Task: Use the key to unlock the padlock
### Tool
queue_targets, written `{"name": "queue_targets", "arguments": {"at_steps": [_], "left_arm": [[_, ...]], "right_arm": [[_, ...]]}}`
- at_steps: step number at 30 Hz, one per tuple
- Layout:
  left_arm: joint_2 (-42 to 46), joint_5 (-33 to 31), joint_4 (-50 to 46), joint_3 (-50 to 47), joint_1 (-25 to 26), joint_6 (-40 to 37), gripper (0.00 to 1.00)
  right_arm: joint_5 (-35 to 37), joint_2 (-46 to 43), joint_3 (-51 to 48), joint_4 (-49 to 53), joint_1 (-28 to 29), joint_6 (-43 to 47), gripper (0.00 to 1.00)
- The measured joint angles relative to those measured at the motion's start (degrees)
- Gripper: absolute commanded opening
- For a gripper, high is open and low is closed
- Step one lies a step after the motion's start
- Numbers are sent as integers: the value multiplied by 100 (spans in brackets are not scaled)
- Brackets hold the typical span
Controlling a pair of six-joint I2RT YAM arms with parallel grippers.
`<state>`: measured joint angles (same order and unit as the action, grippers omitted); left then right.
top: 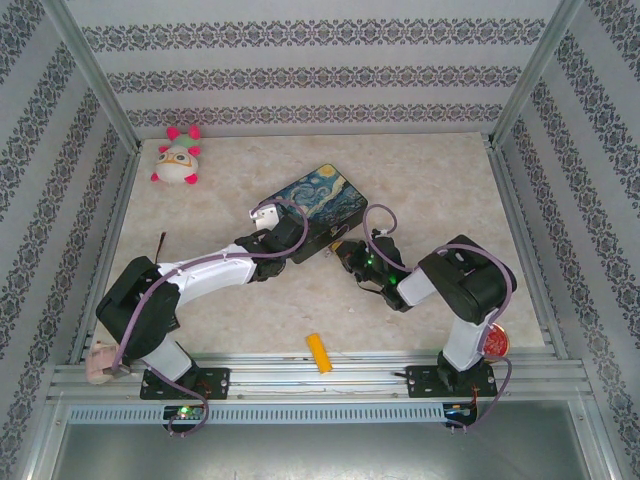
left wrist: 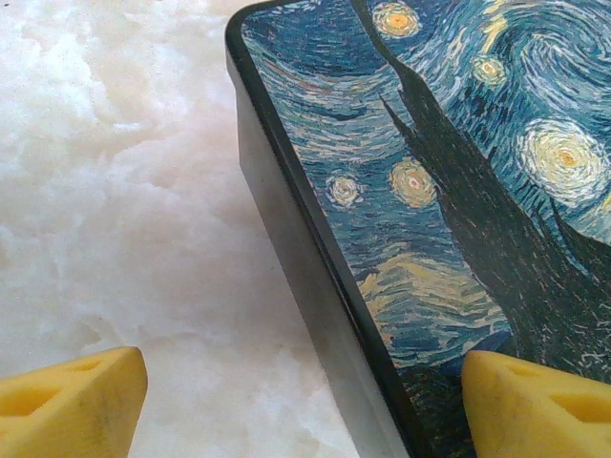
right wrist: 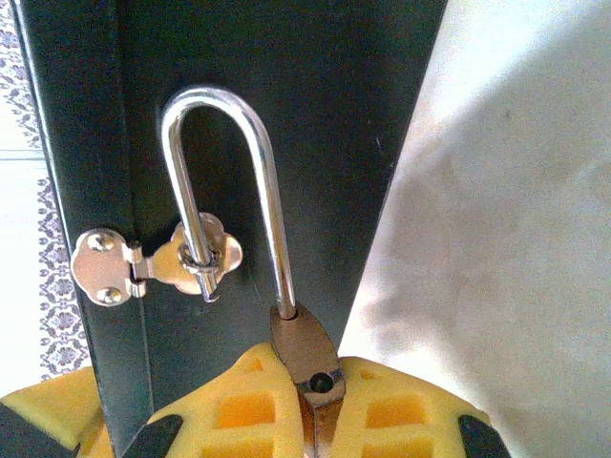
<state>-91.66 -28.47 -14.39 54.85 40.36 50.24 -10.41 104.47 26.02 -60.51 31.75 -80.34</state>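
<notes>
Right wrist: I've the right end effector (right wrist: 305,415) clamped on the padlock (right wrist: 304,351) at the box (right wrist: 315,114) front, shackle (right wrist: 215,95) through the clasp (right wrist: 205,253), free leg out; left end effector (left wrist: 301,405) gapes astride the box edge, probably bracing.

Left gripper (top: 283,238), right gripper (top: 345,251) beside box (top: 320,203)

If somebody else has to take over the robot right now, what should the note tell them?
The left gripper is open, its fingers either side of the painted box edge.
The right gripper is shut on the padlock body.
Done: the shackle looks popped open, with one leg out of the body.
Left: its free leg is hooked through the clasp; probably unhook it.
</notes>
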Motion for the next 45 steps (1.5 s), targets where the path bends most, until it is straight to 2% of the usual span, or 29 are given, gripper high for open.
{"name": "queue_targets", "arguments": {"at_steps": [12, 18, 38, 45], "left_arm": [[44, -2, 33, -63, -20, 2, 82], [48, 2, 37, -66, -63, 0, 78], [391, -22, 98, -433, -472, -4, 70], [459, 107, 197, -494, -612, -122, 63]], "right_arm": [[120, 306, 105, -343, -4, -205, 0], [118, 291, 70, -367, -7, -199, 0], [378, -302, -407, -396, -315, -4, 0], [398, -1016, -761, -48, -317, 282, 0]]}}
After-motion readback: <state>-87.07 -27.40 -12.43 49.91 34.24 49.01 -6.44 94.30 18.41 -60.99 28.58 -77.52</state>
